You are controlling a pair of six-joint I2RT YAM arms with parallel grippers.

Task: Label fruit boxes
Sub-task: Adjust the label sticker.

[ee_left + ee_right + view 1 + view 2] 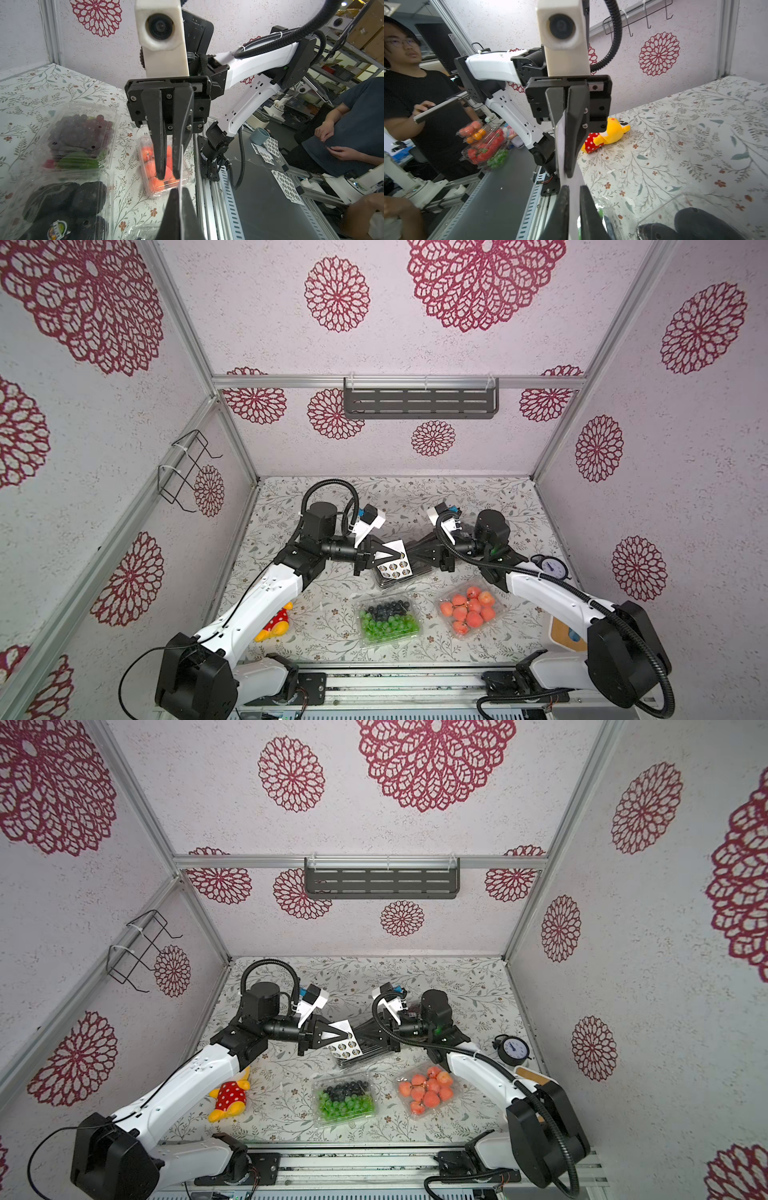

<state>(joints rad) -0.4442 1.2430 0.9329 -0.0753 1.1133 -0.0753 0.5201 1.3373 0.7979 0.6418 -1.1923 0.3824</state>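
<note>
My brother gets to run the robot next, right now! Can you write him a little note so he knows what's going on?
Left gripper: jaws shut on the sticker sheet, held over the black-fruit box.
Right gripper: jaws a little apart at the sheet's other end, seemingly not pinching it.
Boxes: dark purple box next to the black one, mid-table; green-and-blue box and orange-red box side by side at the front.
Done: one round sticker shows on the black-fruit box.
Left: I see no sticker on the other three, so those probably still need labels.
</note>
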